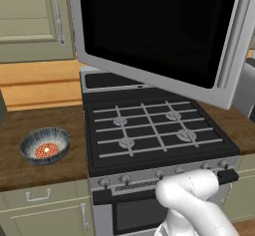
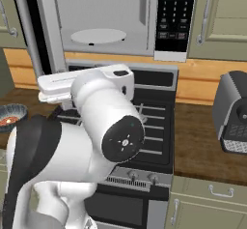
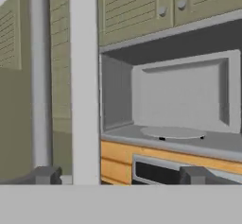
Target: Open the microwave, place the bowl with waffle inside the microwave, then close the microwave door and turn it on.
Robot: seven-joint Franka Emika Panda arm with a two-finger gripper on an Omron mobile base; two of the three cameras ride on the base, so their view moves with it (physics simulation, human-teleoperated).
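Note:
The microwave [image 2: 111, 18] hangs above the stove with its pale cavity and white turntable [image 2: 99, 35] exposed. The microwave door [image 1: 149, 31] stands swung wide open to the left, its slim bar handle [image 1: 233, 36] at the free edge. In the hand view my gripper [image 3: 122, 176] is open; the door's edge [image 3: 85, 76] and handle [image 3: 40, 76] rise upright just beyond its fingertips [image 3: 47, 175], and nothing is held. The speckled bowl [image 1: 45, 145] sits on the wooden counter left of the stove, with the reddish waffle [image 1: 47, 151] lying in it.
A black gas stove [image 1: 149, 130] with silver knobs lies below the microwave. The button panel [image 2: 176, 15] is on the microwave's right. A dark appliance [image 2: 234, 112] stands on the right counter. Cabinets flank the microwave. My own arm blocks much of the right base view.

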